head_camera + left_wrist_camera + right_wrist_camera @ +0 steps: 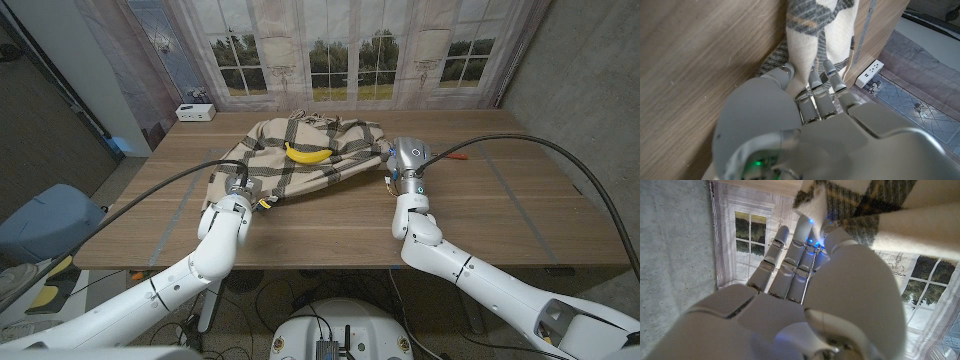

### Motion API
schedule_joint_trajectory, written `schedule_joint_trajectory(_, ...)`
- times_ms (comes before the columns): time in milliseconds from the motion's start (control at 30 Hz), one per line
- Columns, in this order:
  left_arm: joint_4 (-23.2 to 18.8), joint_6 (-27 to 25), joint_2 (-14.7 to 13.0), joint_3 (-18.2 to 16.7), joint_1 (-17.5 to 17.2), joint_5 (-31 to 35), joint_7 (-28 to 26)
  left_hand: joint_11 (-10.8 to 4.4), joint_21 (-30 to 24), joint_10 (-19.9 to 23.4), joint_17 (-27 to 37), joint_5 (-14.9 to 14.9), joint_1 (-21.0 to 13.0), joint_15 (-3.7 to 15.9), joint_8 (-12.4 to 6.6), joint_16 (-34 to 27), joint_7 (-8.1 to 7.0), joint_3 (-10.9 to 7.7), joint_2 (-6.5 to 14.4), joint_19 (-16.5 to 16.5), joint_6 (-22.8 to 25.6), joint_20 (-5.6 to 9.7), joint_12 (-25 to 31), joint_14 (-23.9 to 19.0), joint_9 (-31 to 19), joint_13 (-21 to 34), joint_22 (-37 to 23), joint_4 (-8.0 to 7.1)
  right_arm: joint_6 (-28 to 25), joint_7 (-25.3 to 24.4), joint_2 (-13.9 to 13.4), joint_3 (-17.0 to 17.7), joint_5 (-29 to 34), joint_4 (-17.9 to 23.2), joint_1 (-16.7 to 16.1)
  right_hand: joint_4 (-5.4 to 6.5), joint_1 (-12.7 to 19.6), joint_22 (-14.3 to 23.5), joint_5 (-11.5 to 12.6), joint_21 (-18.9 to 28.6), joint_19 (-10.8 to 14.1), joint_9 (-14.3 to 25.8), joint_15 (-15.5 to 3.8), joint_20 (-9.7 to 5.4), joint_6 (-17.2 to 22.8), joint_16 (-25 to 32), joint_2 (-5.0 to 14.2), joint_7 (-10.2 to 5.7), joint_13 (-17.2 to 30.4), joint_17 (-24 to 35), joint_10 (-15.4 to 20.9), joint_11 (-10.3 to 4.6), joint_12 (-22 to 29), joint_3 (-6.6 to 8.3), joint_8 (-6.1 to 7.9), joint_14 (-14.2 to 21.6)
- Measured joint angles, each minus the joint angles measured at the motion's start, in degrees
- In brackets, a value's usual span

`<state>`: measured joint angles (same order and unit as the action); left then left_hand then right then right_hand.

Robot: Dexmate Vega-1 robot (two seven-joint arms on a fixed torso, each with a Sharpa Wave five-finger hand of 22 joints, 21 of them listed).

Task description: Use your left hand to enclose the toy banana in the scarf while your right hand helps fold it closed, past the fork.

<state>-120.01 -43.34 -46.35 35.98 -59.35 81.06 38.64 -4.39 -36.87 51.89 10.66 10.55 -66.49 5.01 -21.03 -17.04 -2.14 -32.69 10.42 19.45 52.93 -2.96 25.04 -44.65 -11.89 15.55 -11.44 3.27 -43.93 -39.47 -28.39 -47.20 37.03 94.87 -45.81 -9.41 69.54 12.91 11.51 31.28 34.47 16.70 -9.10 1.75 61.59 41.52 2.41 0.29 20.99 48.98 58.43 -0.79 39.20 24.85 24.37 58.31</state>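
A cream plaid scarf (320, 165) lies spread at the table's far middle, with the yellow toy banana (308, 154) on top of it. My left hand (237, 192) is at the scarf's near left corner. In the left wrist view a strip of the scarf (810, 40) runs between its thumb and fingers (832, 75). My right hand (405, 160) is at the scarf's right edge, its fingertips (802, 227) closed on a scarf corner (812, 200); its thumb tip is hidden. A thin orange-handled piece (455, 156), perhaps the fork, lies just right of that hand.
A white box (195, 112) stands at the table's back left corner. A small yellow tag hangs from my left hand. Black cables (520, 145) arc over the table on both sides. Bare wood (330, 225) stretches between the scarf and the near edge.
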Motion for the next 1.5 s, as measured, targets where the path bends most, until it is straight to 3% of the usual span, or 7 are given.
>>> schedule_joint_trajectory(300,-6.3,0.7,-1.0,-4.2,-3.2,-2.6,-2.4,0.20,-0.4,0.2,1.0,0.0,0.0,0.33,-0.21,-1.0,1.07,0.33,0.0,0.0,0.8,0.00,0.0,-1.5,-0.1,0.9,0.0,0.77,0.1,-2.8,-0.3,1.2,-1.6,0.9,-1.6,-0.15,0.0,0.0,0.0,0.0,-0.7,0.4,0.11,-0.10,-0.2,-0.4,-0.01,-0.20,0.3,0.3,-0.3,0.31,-0.2,0.63,-0.02,-0.1)
schedule_joint_trajectory(900,-19.6,6.0,-5.2,-13.9,-9.5,-18.5,-8.8,1.73,-1.8,1.7,4.1,0.7,-1.6,1.93,-0.10,-5.0,4.00,1.56,0.0,1.3,4.9,1.34,0.0,-6.6,0.0,2.9,0.3,4.76,-0.8,-13.6,-1.1,9.9,-4.8,8.3,-13.1,0.01,-0.3,-0.1,0.0,0.9,-0.9,0.8,0.23,0.10,-0.2,-0.9,-0.26,-0.21,1.2,0.5,-0.3,0.30,-0.5,1.74,-0.07,-0.2)
schedule_joint_trajectory(1100,-23.8,8.0,-7.1,-18.6,-13.4,-24.1,-12.3,2.43,-2.8,2.6,4.4,1.6,-2.3,2.47,0.04,-5.9,4.65,1.82,-0.7,2.5,7.3,2.05,0.0,-9.2,0.0,2.9,0.3,5.91,-0.5,-17.4,-1.2,12.2,-5.1,10.5,-16.9,-0.13,-0.7,-0.1,0.2,1.1,-1.4,1.0,0.21,-0.01,-0.2,-1.3,-0.70,-0.18,3.8,0.8,-0.3,0.30,-0.7,2.41,-0.07,-0.2)
schedule_joint_trajectory(1267,-26.7,8.6,-8.4,-23.1,-17.2,-25.7,-13.1,2.46,-3.2,3.0,4.2,2.4,-2.3,3.00,0.12,-5.9,4.67,1.59,-0.8,3.2,8.3,2.16,0.0,-10.4,0.0,2.9,0.3,6.15,0.3,-20.2,-1.3,12.7,-5.1,11.0,-17.7,-0.02,-0.9,-0.1,0.2,1.4,-1.4,1.0,0.29,-0.01,0.0,-1.5,-0.84,0.03,4.1,0.8,-0.3,0.30,-0.6,2.67,0.21,-0.1)
schedule_joint_trajectory(1300,-27.3,10.8,-8.6,-24.4,-18.2,-30.9,-15.7,2.46,-3.4,3.0,4.1,2.4,-2.3,3.07,0.12,-5.9,4.72,1.58,-0.8,3.3,8.4,2.26,0.0,-10.7,0.0,2.9,0.3,6.16,0.5,-20.6,-1.1,14.2,-5.0,12.2,-20.1,-0.12,-0.9,-0.1,0.2,1.4,-1.4,1.0,0.29,-0.01,0.0,-1.5,-0.83,0.03,4.1,0.8,-0.3,0.30,-0.6,2.79,0.22,-0.1)
schedule_joint_trajectory(1400,-28.5,10.8,-9.0,-27.7,-20.8,-30.9,-15.7,2.28,-3.7,3.4,4.0,2.8,-2.3,3.25,0.13,-5.9,5.12,1.36,-1.4,3.5,8.8,2.06,0.0,-11.1,0.0,2.9,0.5,6.38,1.4,-21.7,-1.1,14.2,-3.9,12.2,-20.1,-0.23,-1.0,-0.1,0.6,1.6,-1.4,1.0,0.29,-0.01,0.0,-1.5,-0.99,0.02,4.1,1.0,-0.3,0.30,-0.6,2.92,0.22,-0.1)
schedule_joint_trajectory(1500,-29.5,15.3,-9.0,-31.3,-23.4,-38.2,-18.4,2.44,-3.7,3.7,4.0,3.1,-2.2,3.45,0.51,-5.9,5.32,1.35,-1.5,3.5,9.0,2.06,0.0,-11.6,0.0,2.9,0.5,6.39,2.7,-22.5,1.1,17.4,-2.3,13.1,-23.6,-0.23,-1.2,-0.1,0.6,1.6,-1.4,1.1,0.30,-0.01,0.0,-1.7,-0.97,0.02,4.5,1.1,-0.3,0.30,-0.6,2.92,0.22,-0.1)
